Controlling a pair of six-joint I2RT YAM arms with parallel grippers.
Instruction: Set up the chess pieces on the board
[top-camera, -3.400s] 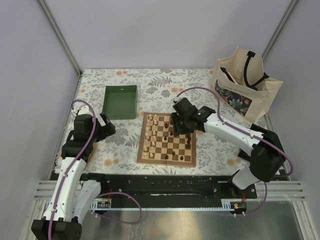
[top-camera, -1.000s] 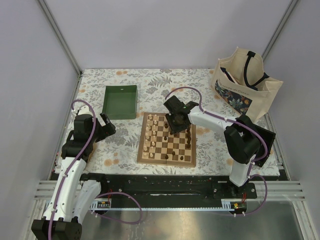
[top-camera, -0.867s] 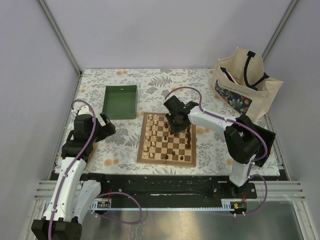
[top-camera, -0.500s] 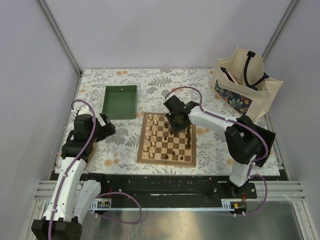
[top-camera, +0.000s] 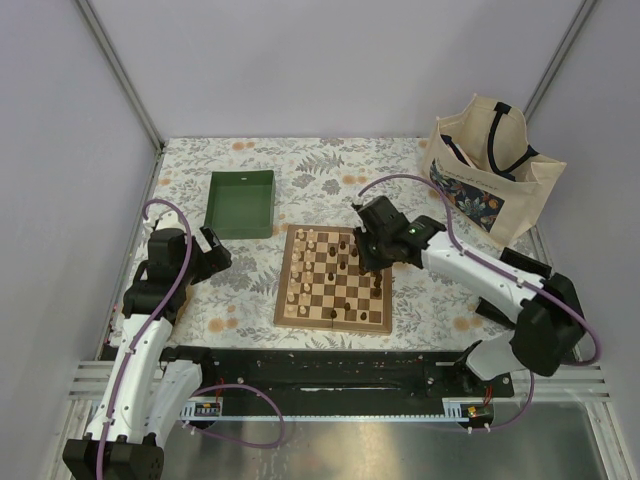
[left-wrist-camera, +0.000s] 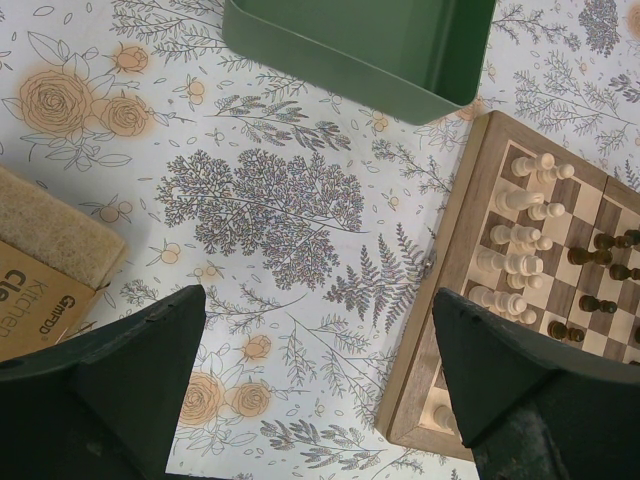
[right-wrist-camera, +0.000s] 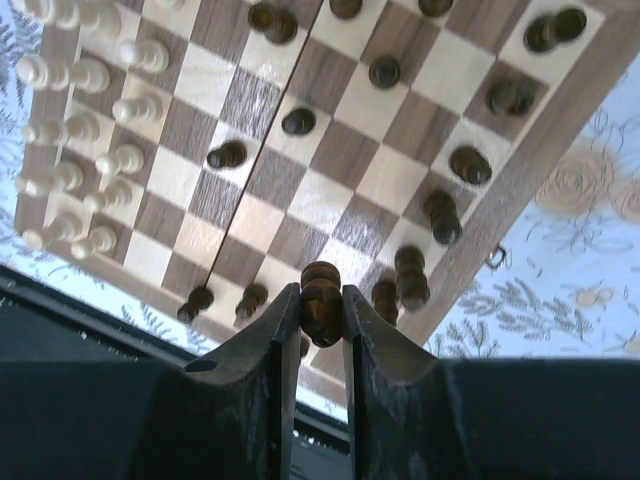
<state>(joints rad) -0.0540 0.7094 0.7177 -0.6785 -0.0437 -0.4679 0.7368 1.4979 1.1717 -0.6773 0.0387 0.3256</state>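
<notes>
One dark chessman (right-wrist-camera: 321, 298), base hidden, is pinched in the right hand (right-wrist-camera: 320, 293); left hand (left-wrist-camera: 318, 296) spread wide.

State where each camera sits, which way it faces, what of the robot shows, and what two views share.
Top external: above and behind the robot, looking down on the board, green tray and bag; left arm and right arm show.
Left wrist: over the tablecloth left of the board, facing down; the open left gripper frames the view.
Right wrist: above the board, facing down; the right gripper is shut on a dark piece.
Shared: both wrist views show the pale pieces along one board edge.
</notes>
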